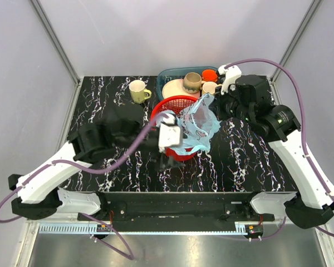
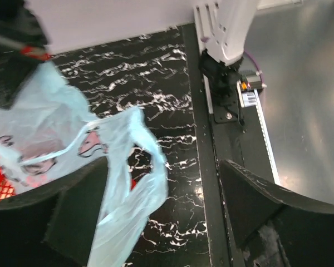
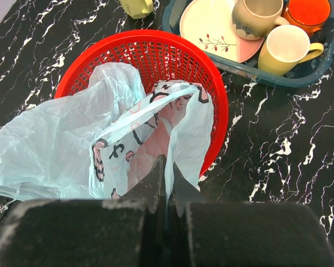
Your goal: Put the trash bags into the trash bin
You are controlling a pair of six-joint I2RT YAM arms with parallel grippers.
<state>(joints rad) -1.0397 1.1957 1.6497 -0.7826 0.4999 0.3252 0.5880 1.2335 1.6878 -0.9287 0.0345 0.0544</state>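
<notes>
Across the bin's [image 3: 156, 41] rim the bag [image 3: 61, 144] lay partly inside, much of it held up in the air above. Right pincer [image 3: 166, 167] was closed on a fold; left pincer [image 2: 161, 186] gaped wide, empty. By appearance, the task was half done, with tucking-in left to do.

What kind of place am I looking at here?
Likely a robot test booth staged like a kitchen: black marble-pattern table inside plain grey panels, a teal dish tray of mugs, a red mesh basket.
</notes>
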